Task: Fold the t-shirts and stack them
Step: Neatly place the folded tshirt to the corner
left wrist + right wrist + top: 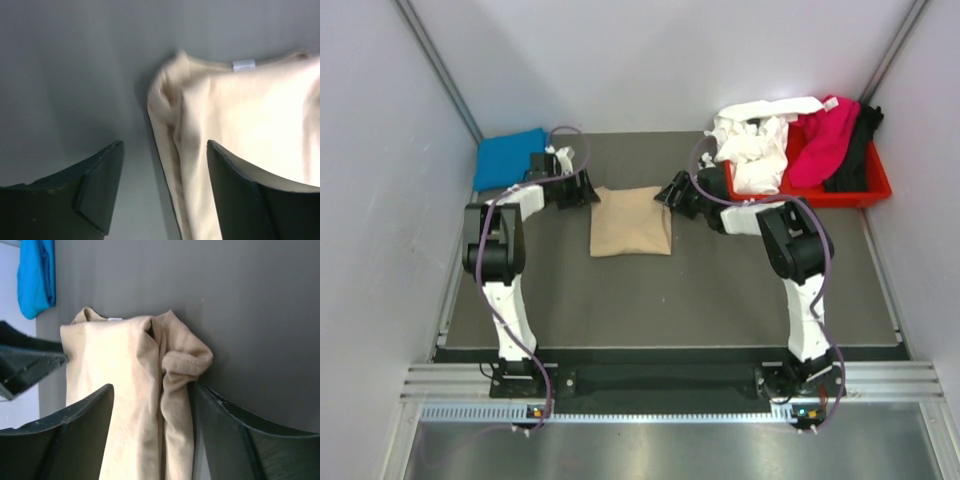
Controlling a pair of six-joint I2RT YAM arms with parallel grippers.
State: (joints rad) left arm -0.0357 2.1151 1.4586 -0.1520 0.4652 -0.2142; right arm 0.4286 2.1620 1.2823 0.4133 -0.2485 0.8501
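On the dark surface (720,290) the folded tan shirt (630,222) lay centred, with the blue shirt (508,158) in the far left corner. The left end effector (582,190) and right end effector (670,192) gaped empty astride the tan shirt's side edges. Pinching only the top layer would probably undo the fold.

The small white tag (243,64) on the tan t-shirt (260,130) shows no legible text.
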